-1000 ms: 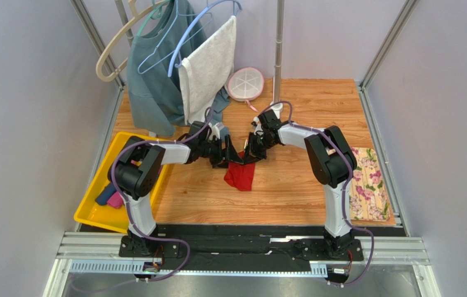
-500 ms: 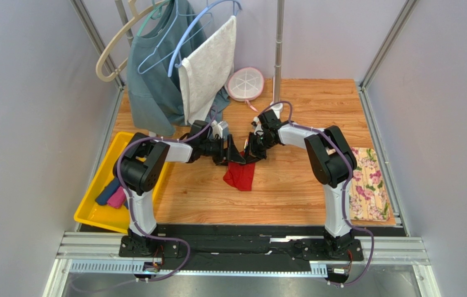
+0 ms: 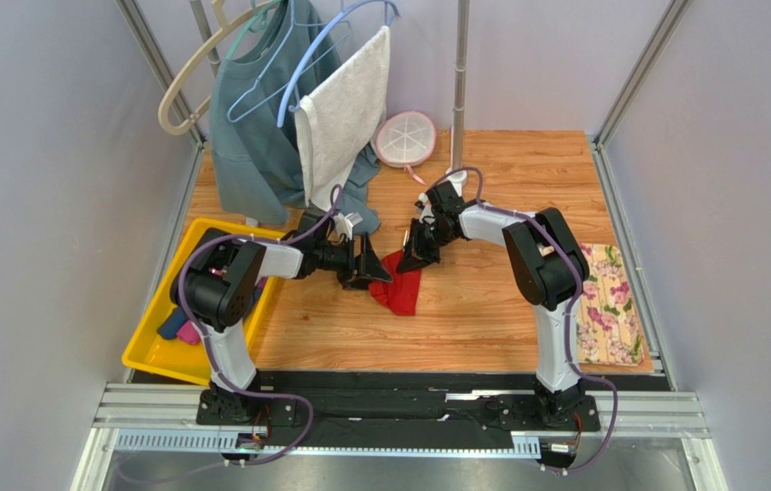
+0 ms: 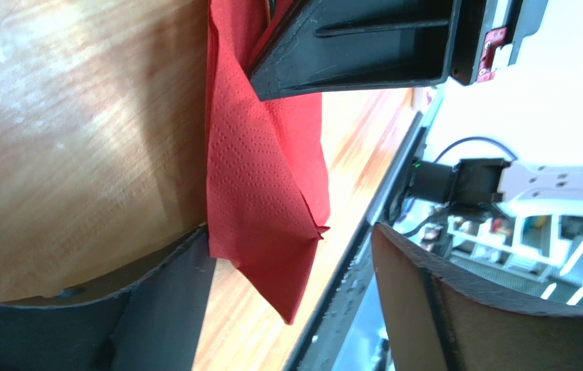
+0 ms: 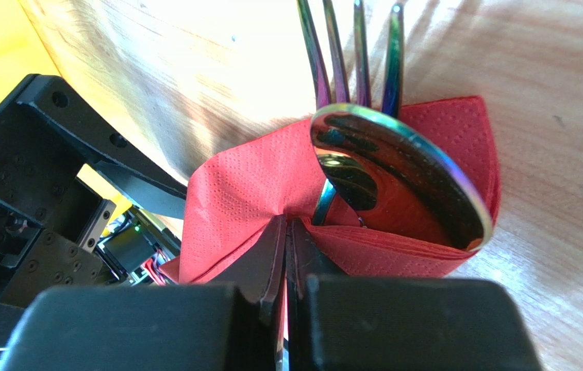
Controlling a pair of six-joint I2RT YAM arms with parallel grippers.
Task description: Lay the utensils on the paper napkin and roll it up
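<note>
The red paper napkin (image 3: 397, 288) lies partly folded on the wooden table, its far end lifted. In the right wrist view the napkin (image 5: 240, 193) wraps round the utensils: a shiny spoon head (image 5: 403, 174) and fork tines (image 5: 356, 54) stick out of the fold. My right gripper (image 5: 286, 232) is shut on a pinched fold of the napkin; it shows in the top view (image 3: 412, 256) too. My left gripper (image 3: 369, 268) is open just left of the napkin. In the left wrist view its fingers (image 4: 170, 301) stand wide apart, with the napkin's loose corner (image 4: 271, 201) beyond them.
A yellow tray (image 3: 154, 353) with navy and pink fabric rolls sits at the left edge. A floral cloth (image 3: 604, 307) lies at the right edge. Hangers with a teal shirt (image 3: 251, 133) and a white towel (image 3: 343, 113) hang at the back, beside a round white basket (image 3: 405, 138).
My left gripper has drawn back to the left and nearer, away from the napkin's fold. The right gripper holds still on the napkin.
</note>
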